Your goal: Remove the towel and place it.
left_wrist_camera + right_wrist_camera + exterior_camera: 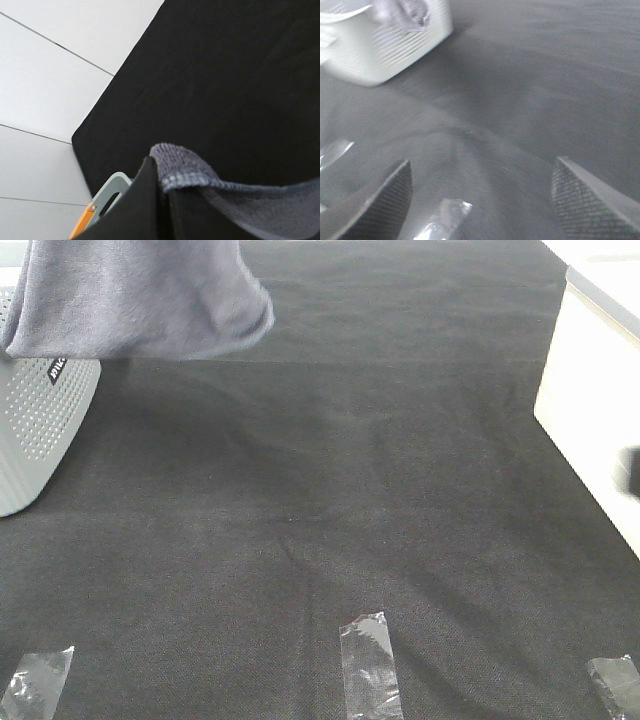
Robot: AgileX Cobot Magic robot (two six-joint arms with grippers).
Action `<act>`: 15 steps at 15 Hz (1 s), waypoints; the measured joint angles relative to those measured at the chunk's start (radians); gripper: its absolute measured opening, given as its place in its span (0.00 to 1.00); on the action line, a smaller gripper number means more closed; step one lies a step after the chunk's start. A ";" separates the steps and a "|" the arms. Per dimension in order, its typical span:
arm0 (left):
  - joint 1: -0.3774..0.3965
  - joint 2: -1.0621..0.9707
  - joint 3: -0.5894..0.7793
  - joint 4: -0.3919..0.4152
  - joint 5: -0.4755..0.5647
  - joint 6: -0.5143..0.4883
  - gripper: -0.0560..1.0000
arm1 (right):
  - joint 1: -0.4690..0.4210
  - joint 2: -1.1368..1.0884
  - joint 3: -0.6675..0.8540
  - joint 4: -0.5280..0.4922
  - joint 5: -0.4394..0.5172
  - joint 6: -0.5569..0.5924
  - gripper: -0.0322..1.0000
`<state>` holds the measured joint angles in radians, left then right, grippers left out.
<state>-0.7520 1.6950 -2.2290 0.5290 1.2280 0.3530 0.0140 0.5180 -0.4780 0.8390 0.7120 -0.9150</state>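
The left gripper (162, 182), closest to its wrist camera, has its black fingers clamped on the stitched hem of the towel (185, 167). In the high view the towel hangs bunched at the far left, above the white perforated basket (40, 420), and its lower folds hide the basket's top. The right gripper (480, 200) has its jaws spread wide with nothing between them. It is above the black cloth (520, 100), near a clear tape strip (445, 215).

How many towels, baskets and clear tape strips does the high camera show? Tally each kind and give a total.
towel: 1
basket: 1
clear tape strips: 3
Total: 5
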 joint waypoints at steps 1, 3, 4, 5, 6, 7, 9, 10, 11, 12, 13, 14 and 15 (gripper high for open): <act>-0.003 0.000 0.000 -0.014 0.001 -0.015 0.05 | 0.000 0.081 0.000 0.102 -0.001 -0.164 0.76; -0.003 0.001 0.000 -0.108 0.001 -0.048 0.05 | 0.000 0.310 0.000 0.412 0.008 -0.528 0.77; -0.003 0.002 0.000 -0.137 0.001 -0.049 0.05 | 0.000 0.378 -0.001 0.504 0.019 -0.624 0.77; -0.003 0.007 0.000 -0.156 0.001 -0.051 0.05 | 0.000 0.436 -0.012 0.575 0.044 -0.687 0.77; -0.003 0.012 0.000 -0.167 0.001 -0.052 0.05 | 0.020 0.480 -0.039 0.621 0.071 -0.724 0.77; -0.003 0.016 0.000 -0.180 0.001 -0.052 0.05 | 0.063 0.525 -0.078 0.644 0.076 -0.738 0.77; -0.003 0.019 0.000 -0.203 0.001 -0.053 0.05 | 0.212 0.640 -0.167 0.653 0.003 -0.742 0.77; -0.003 0.019 0.000 -0.207 0.001 -0.053 0.05 | 0.290 0.695 -0.211 0.653 -0.056 -0.740 0.77; -0.003 0.019 0.000 -0.213 0.001 -0.053 0.05 | 0.343 0.746 -0.249 0.653 -0.111 -0.739 0.77; -0.003 0.019 0.000 -0.216 0.002 -0.053 0.05 | 0.374 0.795 -0.288 0.653 -0.146 -0.738 0.77; -0.003 0.019 0.000 -0.220 0.002 -0.053 0.05 | 0.382 0.832 -0.322 0.653 -0.152 -0.738 0.77; -0.003 0.019 0.000 -0.222 0.002 -0.053 0.05 | 0.384 0.870 -0.359 0.654 -0.152 -0.738 0.77; -0.003 0.019 0.000 -0.222 0.002 -0.053 0.05 | 0.384 0.887 -0.377 0.655 -0.152 -0.738 0.77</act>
<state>-0.7550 1.7140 -2.2290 0.3070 1.2300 0.3000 0.3980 1.4050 -0.8550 1.4940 0.5600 -1.6530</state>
